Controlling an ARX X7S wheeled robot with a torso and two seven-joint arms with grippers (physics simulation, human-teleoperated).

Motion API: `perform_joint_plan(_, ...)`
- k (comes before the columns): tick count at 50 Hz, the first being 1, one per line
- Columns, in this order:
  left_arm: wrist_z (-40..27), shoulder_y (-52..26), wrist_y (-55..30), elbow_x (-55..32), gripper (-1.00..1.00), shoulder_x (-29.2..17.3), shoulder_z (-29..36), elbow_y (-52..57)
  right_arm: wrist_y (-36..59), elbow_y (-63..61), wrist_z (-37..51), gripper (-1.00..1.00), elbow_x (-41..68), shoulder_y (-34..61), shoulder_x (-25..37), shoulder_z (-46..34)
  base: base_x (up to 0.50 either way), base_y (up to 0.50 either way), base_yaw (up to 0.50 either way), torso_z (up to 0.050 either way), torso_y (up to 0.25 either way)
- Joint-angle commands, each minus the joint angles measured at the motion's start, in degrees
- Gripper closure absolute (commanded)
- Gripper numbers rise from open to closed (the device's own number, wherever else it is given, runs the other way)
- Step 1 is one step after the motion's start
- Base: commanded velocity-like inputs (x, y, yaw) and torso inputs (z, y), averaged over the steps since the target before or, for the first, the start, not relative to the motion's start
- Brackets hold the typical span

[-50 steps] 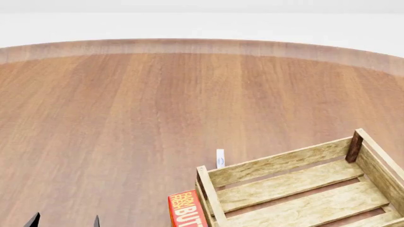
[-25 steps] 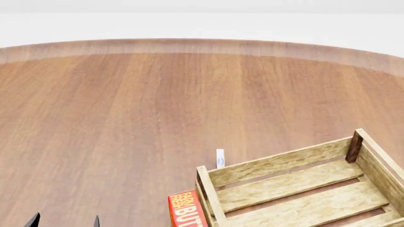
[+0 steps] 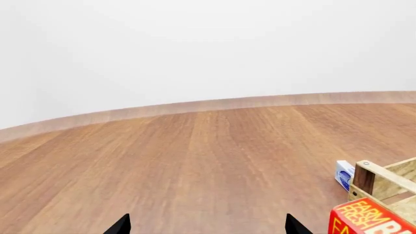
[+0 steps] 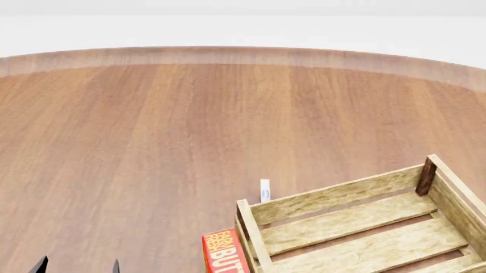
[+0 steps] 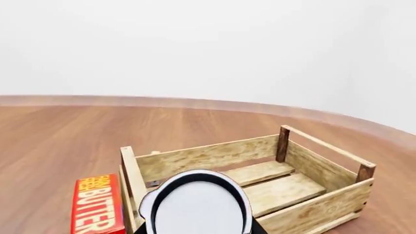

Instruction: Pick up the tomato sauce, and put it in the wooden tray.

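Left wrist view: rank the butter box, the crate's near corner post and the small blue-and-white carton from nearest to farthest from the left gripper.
From the left gripper, whose finger tips just show at the frame's lower edge:
1. Butter box, nearest, standing against the wooden tray's outer side.
2. Corner post of the wooden tray, just behind the box.
3. Blue-and-white carton, farthest, on the table beyond the post.

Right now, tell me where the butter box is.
In the head view the butter box stands at the bottom edge, just left of centre, close beside the left end wall of the wooden tray.
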Motion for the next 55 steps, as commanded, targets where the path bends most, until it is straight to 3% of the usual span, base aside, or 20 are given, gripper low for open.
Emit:
perform_joint_plan(1,1.9,-0.1,-1.3,-1.2,-1.00,0.8,-1.4,0.4,6.9,-3.7,-1.0,1.00,-0.9,3.5,-0.8,2.7,0.00,0.00,0.00,0.000,0.000)
perform_joint_plan(27,1.4,-0.3,-1.4,-1.6,-1.00,0.4,-0.9,0.5,23.4,-7.6,-2.3,1.00,8.3,15.7,-0.9,8.4,0.00,0.00,0.00,0.000,0.000)
perform_joint_plan(55,1.1,-0.6,-1.2,-2.0,-1.00,0.1,-0.4,0.3,32.8,-5.0,-1.1,1.00,11.6,25.0,-1.3,10.8,0.00,0.00,0.00,0.000,0.000)
